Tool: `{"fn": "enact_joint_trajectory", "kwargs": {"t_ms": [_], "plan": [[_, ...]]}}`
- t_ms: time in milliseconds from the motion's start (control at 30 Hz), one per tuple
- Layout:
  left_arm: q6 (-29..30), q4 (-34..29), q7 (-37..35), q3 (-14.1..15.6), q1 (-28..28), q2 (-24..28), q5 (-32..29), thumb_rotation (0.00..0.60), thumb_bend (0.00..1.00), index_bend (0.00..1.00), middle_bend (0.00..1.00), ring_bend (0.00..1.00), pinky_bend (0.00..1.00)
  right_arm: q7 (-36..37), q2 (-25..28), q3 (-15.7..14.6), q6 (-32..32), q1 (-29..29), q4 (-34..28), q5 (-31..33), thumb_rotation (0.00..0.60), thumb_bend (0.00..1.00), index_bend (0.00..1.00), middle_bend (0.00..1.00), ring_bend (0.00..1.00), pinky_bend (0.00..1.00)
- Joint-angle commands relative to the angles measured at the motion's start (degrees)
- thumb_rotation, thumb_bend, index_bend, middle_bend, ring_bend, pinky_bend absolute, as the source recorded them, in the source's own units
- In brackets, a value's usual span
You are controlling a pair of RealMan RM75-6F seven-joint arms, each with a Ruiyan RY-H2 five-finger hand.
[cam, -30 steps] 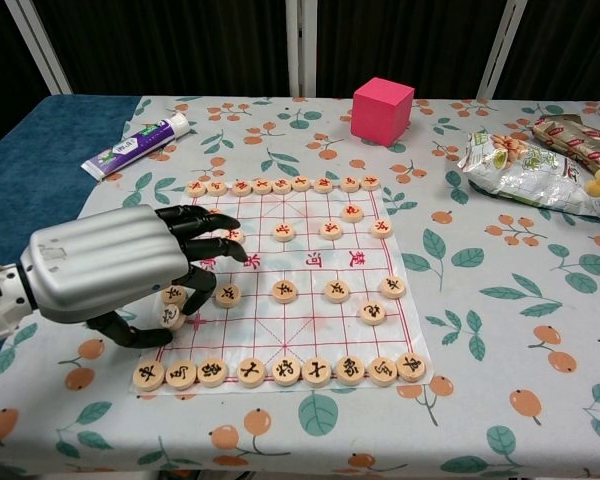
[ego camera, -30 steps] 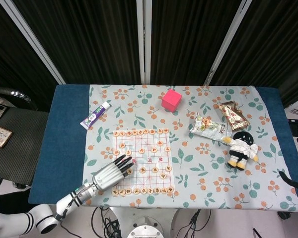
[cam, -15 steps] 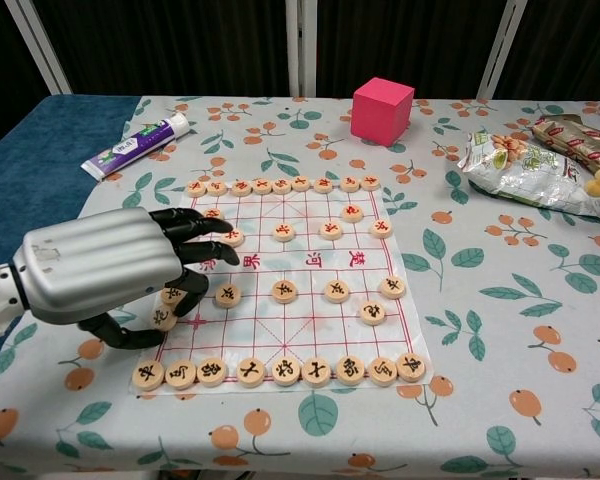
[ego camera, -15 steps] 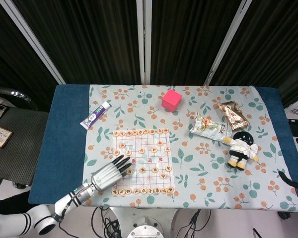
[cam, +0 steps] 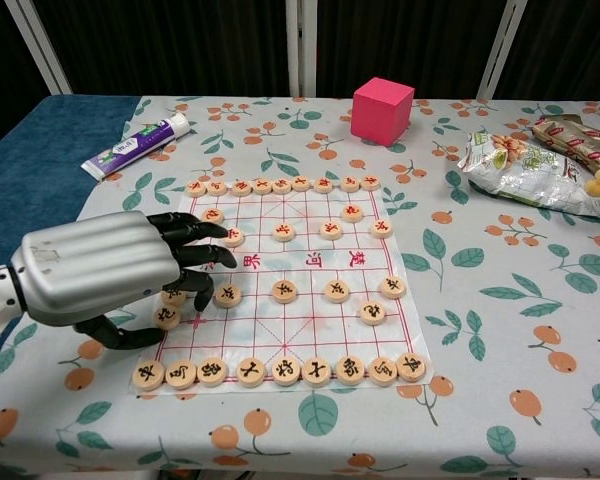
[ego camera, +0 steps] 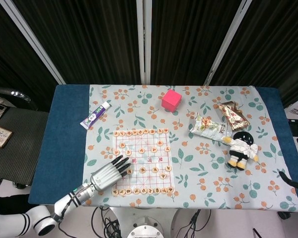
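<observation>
A paper Chinese chess board point(ego camera: 148, 152) point(cam: 310, 325) lies at the front middle of the floral cloth, with round wooden pieces point(cam: 283, 290) spread over it and rows along its near and far edges. My left hand point(ego camera: 107, 173) point(cam: 100, 270) hovers over the board's left side, dark fingers point(cam: 195, 228) spread and curved downward above the pieces there. A piece point(cam: 166, 317) lies on the board between thumb and fingers; the hand holds nothing that I can see. My right hand shows in neither view.
A pink cube point(ego camera: 171, 100) point(cam: 382, 110) stands beyond the board. A toothpaste tube point(ego camera: 95, 115) point(cam: 138, 146) lies at the far left. At the right lie a snack bag point(ego camera: 208, 128) point(cam: 520, 170), a brown packet point(ego camera: 232, 115) and a plush toy point(ego camera: 242, 148).
My left hand has drawn back a little toward the near left edge of the board. The piece between thumb and fingers has shifted slightly to the left; the others have not moved.
</observation>
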Motion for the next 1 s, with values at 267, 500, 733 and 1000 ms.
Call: {"fn": "enact_joint_trajectory", "kwargs": {"t_ms": [267,500,733,1000], "plan": [[1.46,-5.09,3.43,0.63,1.42,3.24,-0.44,0.600,0.16,0.37,0.10,0.00,0.11,0.36,0.11,0.15,0.29,-0.17,0.18,0.10,0.600,0.08,0.00,0.00,0.00,0.00],[10.66,-12.76,4.28,-0.29,7.18,9.92,-3.13,0.600,0.16,0.32,0.10,0.00,0.12,1.32,0.00,0.24,1.06,-0.67,0.77,0.22,0.600,0.08,0.00,0.00,0.00,0.00],[29.17,-12.44,-5.53,-0.55,19.73,14.86,-7.09,0.600,0.16,0.21,0.12,0.00,0.13,2.13,-1.52,-0.74,1.27,-1.16,3.23,-0.71,0.600,0.08,0.00,0.00,0.00,0.00],[36.89,-3.65,-18.95,-0.65,29.43,14.58,-12.67,0.600,0.15,0.16,0.12,0.00,0.13,-1.81,-8.48,-3.09,5.86,-2.58,9.64,-5.87,0.600,0.07,0.00,0.00,0.00,0.00]]}}
